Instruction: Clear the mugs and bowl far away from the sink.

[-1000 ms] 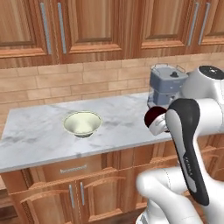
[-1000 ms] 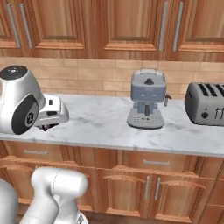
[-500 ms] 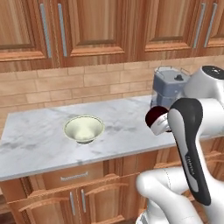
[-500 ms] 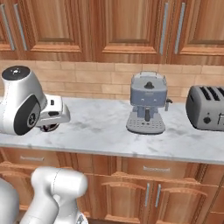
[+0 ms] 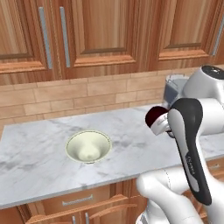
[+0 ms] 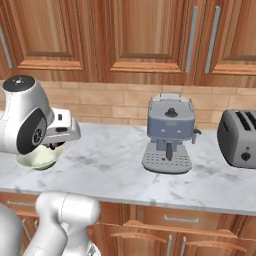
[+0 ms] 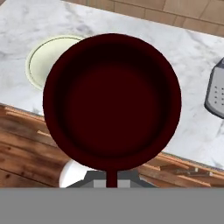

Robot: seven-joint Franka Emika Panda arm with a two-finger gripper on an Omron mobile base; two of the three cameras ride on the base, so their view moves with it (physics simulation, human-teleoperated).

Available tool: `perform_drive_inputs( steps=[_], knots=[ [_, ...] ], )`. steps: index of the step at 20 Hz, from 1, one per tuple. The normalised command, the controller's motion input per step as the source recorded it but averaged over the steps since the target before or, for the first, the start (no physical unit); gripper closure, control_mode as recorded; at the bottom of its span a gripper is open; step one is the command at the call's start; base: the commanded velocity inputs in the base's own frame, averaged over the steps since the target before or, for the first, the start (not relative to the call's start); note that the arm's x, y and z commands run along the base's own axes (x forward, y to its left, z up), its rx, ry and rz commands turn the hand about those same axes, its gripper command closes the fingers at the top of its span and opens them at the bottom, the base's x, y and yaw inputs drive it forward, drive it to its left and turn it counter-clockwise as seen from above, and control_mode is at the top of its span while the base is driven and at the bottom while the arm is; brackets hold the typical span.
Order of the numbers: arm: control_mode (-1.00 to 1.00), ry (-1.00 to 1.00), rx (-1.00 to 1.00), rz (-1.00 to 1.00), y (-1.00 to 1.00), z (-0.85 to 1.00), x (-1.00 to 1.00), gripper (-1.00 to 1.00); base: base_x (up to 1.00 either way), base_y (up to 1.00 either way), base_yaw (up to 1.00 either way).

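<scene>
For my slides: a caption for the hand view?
Gripper shut on the maroon pan, held above the marble counter near the cream bowl.

counter point(image 5: 39, 157): marble | on it: bowl point(image 5: 88, 147), coffee machine point(image 6: 169, 132), toaster point(image 6: 241, 138)

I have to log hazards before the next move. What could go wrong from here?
The pan is held above the counter by its handle alone; a slip would probably drop it. It hides much of the hand view, so a set-down risks bumping the bowl or the coffee machine.
</scene>
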Motion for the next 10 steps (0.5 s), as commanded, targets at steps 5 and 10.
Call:
perform_drive_inputs(
  steps=[5,10],
  knots=[
    [-1.00,0.08,0.00,0.00,0.05,-0.35,0.24,1.00,0.16,0.03,0.00],
    [-1.00,0.15,0.01,0.00,0.10,-0.86,0.52,1.00,0.00,0.00,0.00]
  ],
)
